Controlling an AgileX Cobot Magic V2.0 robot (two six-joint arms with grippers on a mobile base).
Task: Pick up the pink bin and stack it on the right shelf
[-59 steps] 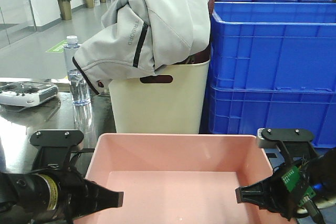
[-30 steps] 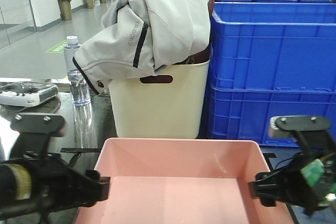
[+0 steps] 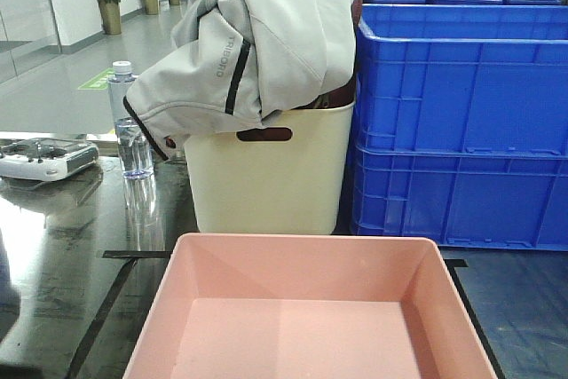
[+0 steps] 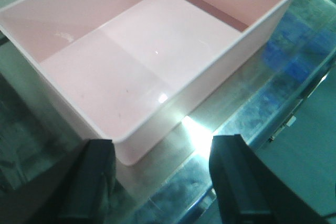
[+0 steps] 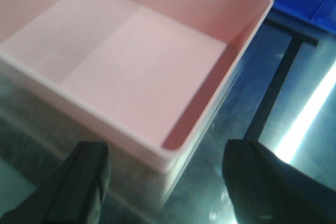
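Observation:
The pink bin sits empty on the reflective grey shelf, at the bottom centre of the front view. Neither gripper shows in that view. In the left wrist view my left gripper is open, and a near corner of the pink bin lies just ahead of its fingers, untouched. In the right wrist view my right gripper is also open. Another corner of the bin lies just ahead of it, between its two fingers but apart from them.
A cream bin draped with a grey jacket stands right behind the pink bin. Stacked blue crates fill the back right. A water bottle and a white controller are at the left. Black tape lines mark the shelf.
Both grippers were at the bin's left and right walls. They have let go and pulled back out of the front view. The bin sits slightly lower in that view.

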